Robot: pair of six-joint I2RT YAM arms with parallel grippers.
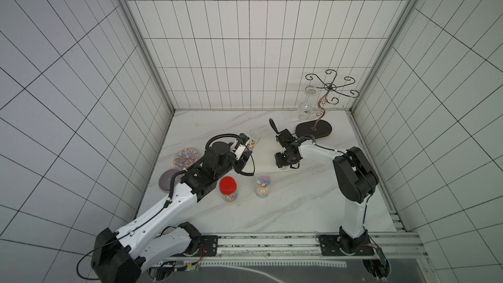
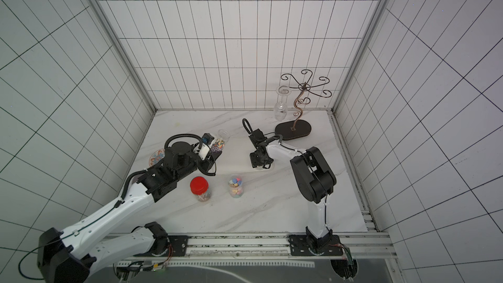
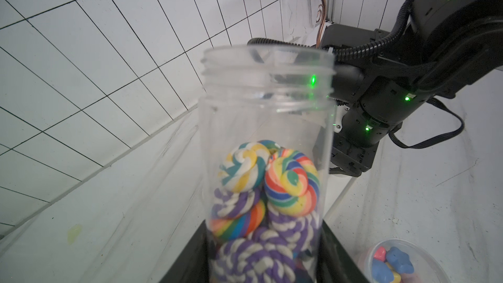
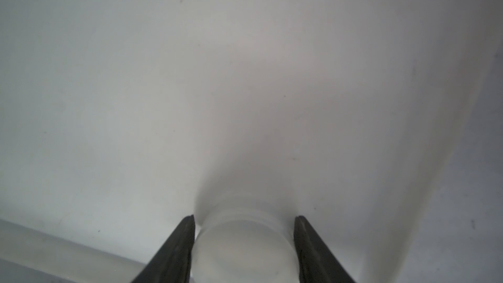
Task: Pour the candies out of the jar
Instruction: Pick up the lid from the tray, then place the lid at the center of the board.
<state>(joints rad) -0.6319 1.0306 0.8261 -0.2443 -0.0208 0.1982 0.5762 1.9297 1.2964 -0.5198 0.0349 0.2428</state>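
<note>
Left pincer [image 1: 247,150] clenches the open jar [image 1: 254,136] above the tabletop's [image 1: 299,208] middle, candies [image 3: 268,186] low inside. Tip slowly, mouth down, with a firm grip. Right pincer [image 4: 245,240] straddles a white cap [image 4: 243,257]; I cannot tell whether it grips.

Soft even light; top views bowed at edges; right wrist view blurred.
</note>
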